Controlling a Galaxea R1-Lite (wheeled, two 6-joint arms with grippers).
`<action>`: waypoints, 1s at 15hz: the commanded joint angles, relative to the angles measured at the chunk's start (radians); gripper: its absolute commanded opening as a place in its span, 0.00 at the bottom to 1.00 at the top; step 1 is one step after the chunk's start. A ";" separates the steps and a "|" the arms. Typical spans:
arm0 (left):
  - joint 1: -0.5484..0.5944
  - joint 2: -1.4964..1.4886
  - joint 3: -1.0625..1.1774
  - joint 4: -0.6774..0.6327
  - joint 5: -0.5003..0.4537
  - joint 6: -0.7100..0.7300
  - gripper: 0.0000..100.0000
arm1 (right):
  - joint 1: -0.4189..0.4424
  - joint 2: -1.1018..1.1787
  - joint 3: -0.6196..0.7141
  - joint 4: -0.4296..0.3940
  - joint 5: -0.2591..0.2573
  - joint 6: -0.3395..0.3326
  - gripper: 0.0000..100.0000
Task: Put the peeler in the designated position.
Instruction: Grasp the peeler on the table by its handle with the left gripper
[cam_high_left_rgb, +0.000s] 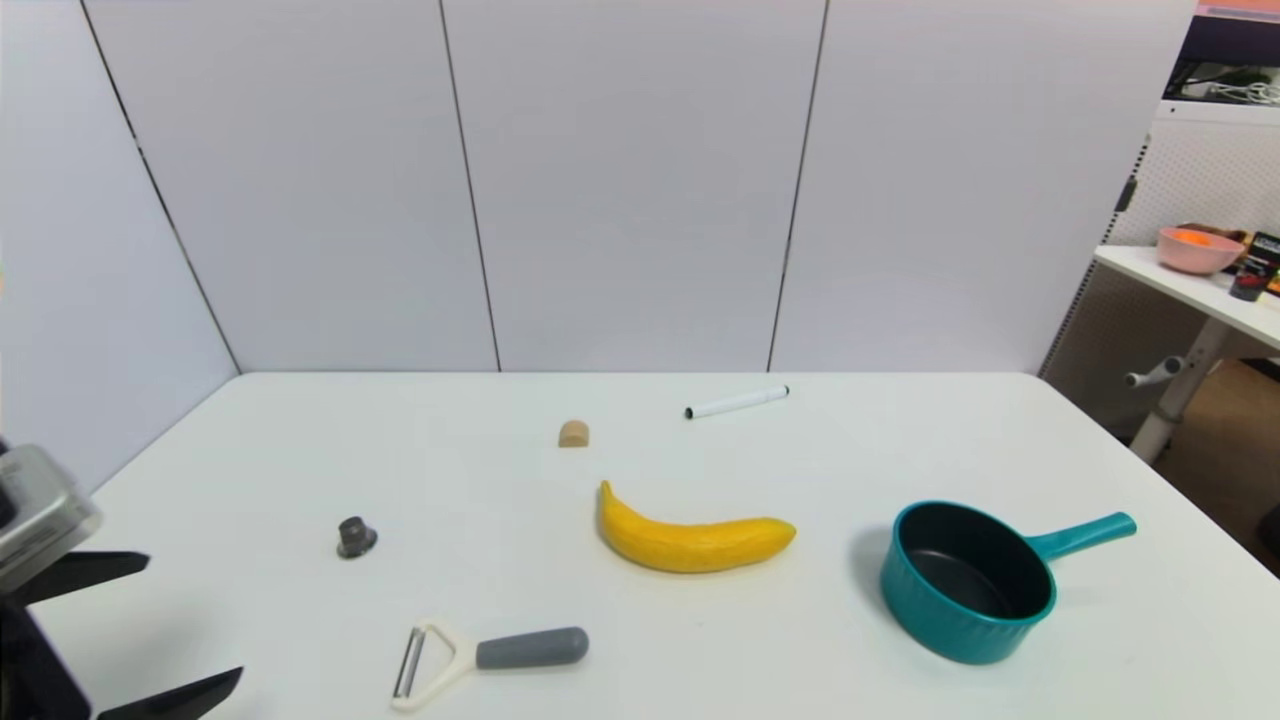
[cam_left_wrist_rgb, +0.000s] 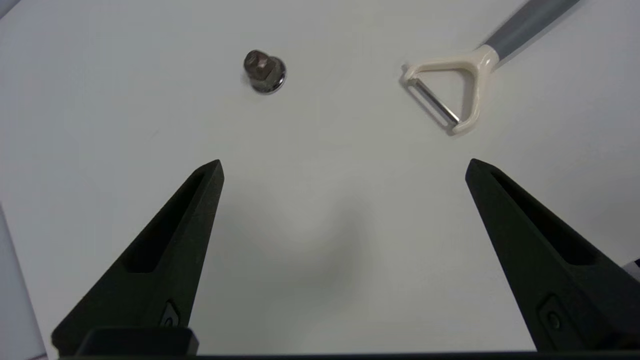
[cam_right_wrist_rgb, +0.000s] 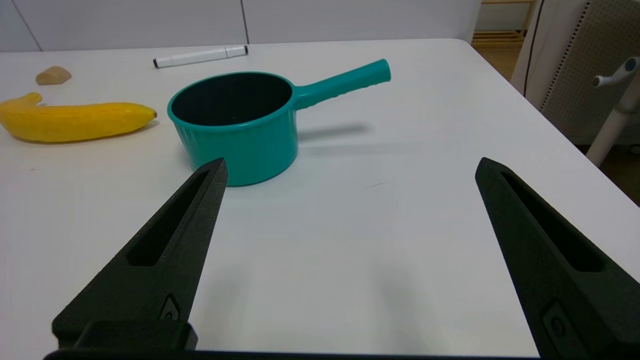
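Note:
The peeler (cam_high_left_rgb: 480, 658) lies flat near the table's front edge, its cream forked head toward the left and its grey handle pointing right. In the left wrist view the peeler (cam_left_wrist_rgb: 460, 85) shows ahead of the fingers, off to one side. My left gripper (cam_high_left_rgb: 195, 625) hovers open at the front left corner, to the left of the peeler and not touching it; the same gripper (cam_left_wrist_rgb: 345, 167) holds nothing. My right gripper (cam_right_wrist_rgb: 350, 167) is open over bare table at the front right and is out of the head view. The designated position is an unmarked patch that cannot be picked out.
A yellow banana (cam_high_left_rgb: 690, 540) lies mid-table, a teal saucepan (cam_high_left_rgb: 975, 585) to its right. A small dark metal knob (cam_high_left_rgb: 356, 537) stands left of centre; the knob (cam_left_wrist_rgb: 264, 71) sits ahead of the left fingers. A tan block (cam_high_left_rgb: 573, 433) and white marker pen (cam_high_left_rgb: 737, 402) lie farther back.

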 joint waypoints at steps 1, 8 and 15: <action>-0.204 0.451 -0.224 -0.066 -0.021 0.135 1.00 | 0.000 0.001 0.002 0.000 0.000 0.000 1.00; -0.326 0.652 -0.265 -0.184 -0.136 0.193 1.00 | 0.000 0.001 0.002 0.000 0.000 0.000 1.00; -0.361 0.701 -0.265 -0.139 -0.142 0.201 1.00 | 0.000 0.001 0.002 0.000 0.000 0.000 1.00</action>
